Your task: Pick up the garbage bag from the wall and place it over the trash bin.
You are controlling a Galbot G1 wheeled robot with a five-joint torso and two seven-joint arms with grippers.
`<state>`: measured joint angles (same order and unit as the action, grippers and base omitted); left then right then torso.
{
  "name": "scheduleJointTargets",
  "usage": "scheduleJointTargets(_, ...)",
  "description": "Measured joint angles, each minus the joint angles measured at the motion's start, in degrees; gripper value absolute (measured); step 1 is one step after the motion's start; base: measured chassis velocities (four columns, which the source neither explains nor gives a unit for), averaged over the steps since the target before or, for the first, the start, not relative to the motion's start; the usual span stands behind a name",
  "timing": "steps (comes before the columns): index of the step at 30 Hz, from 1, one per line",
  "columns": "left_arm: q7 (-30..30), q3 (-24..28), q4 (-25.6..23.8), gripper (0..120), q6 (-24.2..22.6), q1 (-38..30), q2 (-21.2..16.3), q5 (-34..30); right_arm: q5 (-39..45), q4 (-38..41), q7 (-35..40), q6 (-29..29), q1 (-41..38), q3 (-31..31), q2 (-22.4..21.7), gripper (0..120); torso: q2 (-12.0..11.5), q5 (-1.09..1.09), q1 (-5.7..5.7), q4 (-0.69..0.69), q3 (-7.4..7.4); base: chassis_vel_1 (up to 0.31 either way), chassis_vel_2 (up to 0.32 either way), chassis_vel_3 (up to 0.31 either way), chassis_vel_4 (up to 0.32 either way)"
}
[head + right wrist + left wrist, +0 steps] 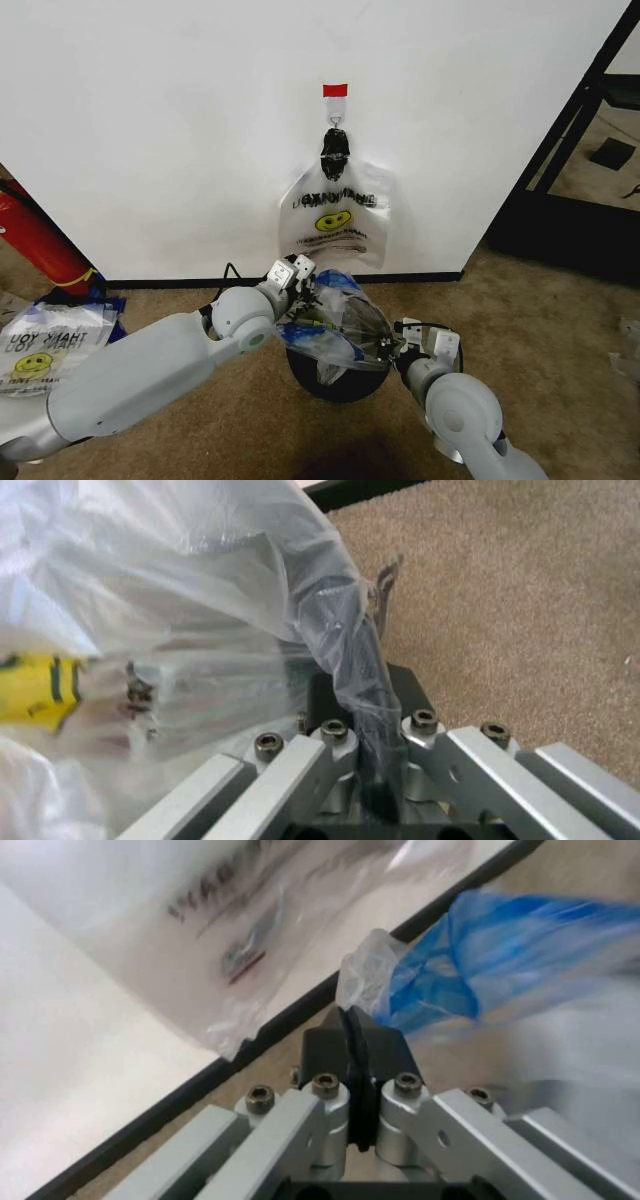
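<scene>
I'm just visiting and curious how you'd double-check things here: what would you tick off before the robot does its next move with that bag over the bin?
1. Left gripper pinching the garbage bag: ok, fingers shut on plastic.
2. Right gripper pinching the opposite edge: ok.
3. Bag stretched between both grippers over the trash bin: ok.
4. Bag mouth around the bin rim: cannot tell, plastic hides the rim.
5. One other bag still hangs clipped on the wall: ok.
</scene>
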<state>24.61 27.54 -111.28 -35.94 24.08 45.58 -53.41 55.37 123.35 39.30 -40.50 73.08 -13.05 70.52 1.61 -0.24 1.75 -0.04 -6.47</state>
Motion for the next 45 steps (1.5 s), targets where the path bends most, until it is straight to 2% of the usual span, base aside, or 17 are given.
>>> scheduleJointTargets(3,-0.2,-1.7,-2.9,5,0.5,1.4,-0.8,0.0,-0.1,-0.4,-0.2,0.1,-0.1,-0.1,0.2,0,0.0,0.01,0.00,0.00,0.00,0.000,0.000,0.000,0.000)
scheduleJointTargets(6,-0.8,-4.0,-8.7,18,1.8,2.7,-2.7,0.0,-0.5,-1.1,-0.3,0.2,0.0,-0.6,0.8,0,0.0,0.02,0.00,0.02,0.00,0.000,0.000,0.000,0.000)
scheduleJointTargets(9,-0.5,-5.7,-14.3,30,2.6,3.9,-4.4,0.0,-0.7,-1.4,-0.4,0.3,0.3,-1.2,1.1,0,0.0,0.02,0.00,-0.03,0.00,0.000,0.000,0.000,0.000)
scheduleJointTargets(11,-0.4,-6.1,-15.5,32,2.7,4.5,-4.9,0.0,-0.7,-1.4,-0.4,0.3,0.3,-1.2,1.1,0,0.0,0.03,0.00,-0.03,0.00,0.000,0.000,0.000,0.000)
scheduleJointTargets(16,-1.0,-7.7,-22.2,55,4.7,10.5,-8.2,2.5,-0.7,-1.5,-0.4,0.4,0.5,-1.5,1.0,0,0.0,0.02,0.00,0.01,0.01,0.000,0.000,0.000,0.000)
scheduleJointTargets(18,-3.0,-6.6,-23.0,64,4.8,13.3,-8.8,4.8,-0.7,-1.2,-0.4,0.4,0.6,-1.5,0.7,0,0.0,0.01,-0.01,0.01,0.01,0.000,0.000,0.000,0.000)
scheduleJointTargets(19,-3.0,-6.6,-23.0,64,4.8,13.3,-8.8,4.8,-0.7,-1.2,-0.4,0.4,0.6,-1.5,0.7,0,0.0,0.01,-0.01,0.01,0.01,0.000,0.000,0.000,0.000)
scheduleJointTargets(22,-3.8,-5.4,-22.4,74,3.7,13.9,-8.3,5.5,-0.7,-0.9,-0.2,0.4,1.0,-1.6,0.5,0,0.0,0.01,0.00,0.01,0.00,0.000,0.000,0.000,0.000)
scheduleJointTargets(24,-3.9,-4.6,-21.3,86,2.0,13.2,-7.5,3.8,-0.7,-0.5,-0.2,0.3,1.5,-1.8,0.2,0,0.0,0.01,0.00,-0.03,0.00,0.000,0.000,0.000,0.000)
scheduleJointTargets(28,-3.6,-4.3,-20.7,95,0.0,12.8,-7.3,1.2,-0.8,-0.4,-0.2,0.3,1.7,-2.1,0.2,0,0.0,0.02,0.00,-0.02,0.00,0.000,0.000,0.000,0.000)
scheduleJointTargets(36,-0.5,-3.3,-18.1,96,-1.6,13.2,-5.1,-1.4,-0.8,-0.5,0.1,0.3,1.0,-1.9,0.5,0,0.0,0.02,0.00,0.00,0.00,0.000,0.000,0.000,0.000)
scheduleJointTargets(38,0.3,-3.2,-17.6,88,-1.7,13.0,-4.6,-2.8,-0.8,-0.6,0.2,0.3,1.0,-1.7,0.5,0,0.0,0.02,0.00,-0.01,0.00,0.000,0.000,0.000,0.000)
scheduleJointTargets(40,0.4,-3.2,-17.4,86,-1.7,12.9,-4.5,-2.9,-0.8,-0.7,0.3,0.3,0.9,-1.6,0.5,0,0.0,0.02,0.00,-0.01,0.00,0.000,0.000,0.000,0.000)
scheduleJointTargets(45,0.8,-3.0,-17.1,62,-1.8,13.3,-4.7,-1.9,-0.9,-0.8,0.4,0.3,0.7,-1.6,0.5,0,0.0,0.02,0.00,0.00,0.00,0.000,0.000,0.000,0.000)
